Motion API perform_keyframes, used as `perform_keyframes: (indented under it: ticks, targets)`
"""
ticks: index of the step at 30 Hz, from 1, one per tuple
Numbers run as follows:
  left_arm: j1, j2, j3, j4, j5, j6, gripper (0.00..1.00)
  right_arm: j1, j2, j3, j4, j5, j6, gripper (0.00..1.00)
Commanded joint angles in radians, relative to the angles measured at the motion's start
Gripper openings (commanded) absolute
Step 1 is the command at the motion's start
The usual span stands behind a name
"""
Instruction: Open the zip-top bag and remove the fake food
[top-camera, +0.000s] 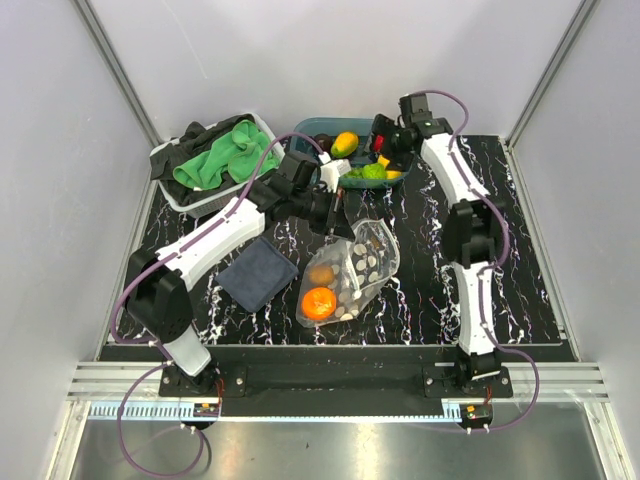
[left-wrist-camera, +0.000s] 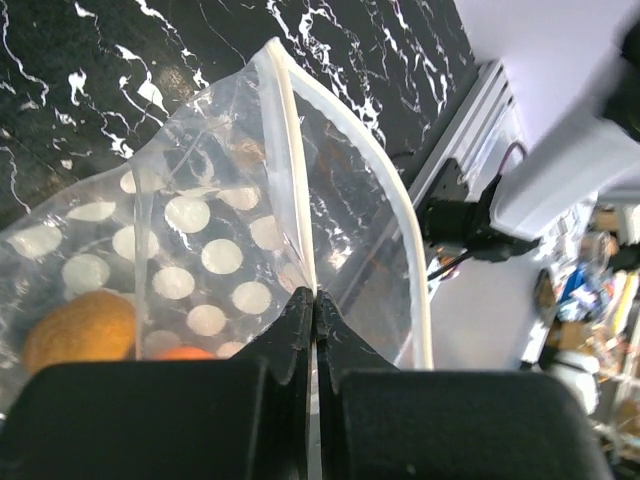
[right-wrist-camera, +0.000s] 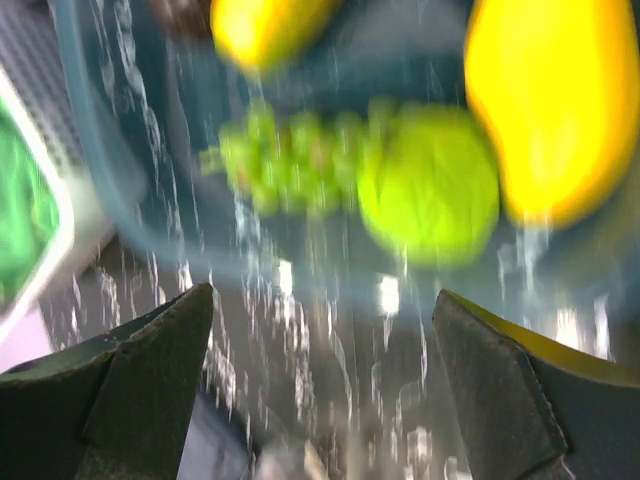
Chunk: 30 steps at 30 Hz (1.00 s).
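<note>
Two fruits sat inside the bag (top-camera: 362, 262): an orange (top-camera: 318, 303) nearest the arms and a brown piece (top-camera: 321, 273) just behind it. The bag was lying mid-table with a blue cloth (top-camera: 258, 272) just to its left. Top view couldn't really show the grip, but the left wrist cam did: the left gripper (left-wrist-camera: 313, 300) was clamped tight on the zip strip (left-wrist-camera: 296, 180), with the bag's mouth gaping beside it. Plenty of bare table (top-camera: 540, 300) to the bag's right, and its near end was close to the front edge.

Further back, the right gripper (right-wrist-camera: 322, 300) hung over the tub (top-camera: 318, 128), fingers spread wide and nothing between them. Its own cam, pretty blurry, showed grapes (right-wrist-camera: 290, 165), a lime (right-wrist-camera: 430, 180) and a yellow piece (right-wrist-camera: 550, 110) in there. Tub was up against the far edge, just beside a bin (top-camera: 170, 190) of green cloth (top-camera: 215, 160).
</note>
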Motion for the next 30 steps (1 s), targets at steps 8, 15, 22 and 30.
perform_keyframes:
  ticks: [8,15,22,30]
  targets:
    - [-0.009,-0.032,0.032,0.056,-0.103,-0.126,0.00,0.013,-0.839,-0.912,0.118,-0.162,-0.047,0.89]
    - [-0.061,-0.024,0.049,0.058,-0.152,-0.159,0.00,0.058,-1.117,-1.179,0.130,-0.295,-0.057,0.61]
    - [-0.127,0.015,0.147,0.059,-0.206,-0.195,0.00,0.094,-1.175,-1.369,0.193,-0.349,0.001,0.36]
    - [-0.160,0.077,0.246,0.067,-0.210,-0.252,0.00,0.108,-1.097,-1.494,0.368,-0.424,0.080,0.32]
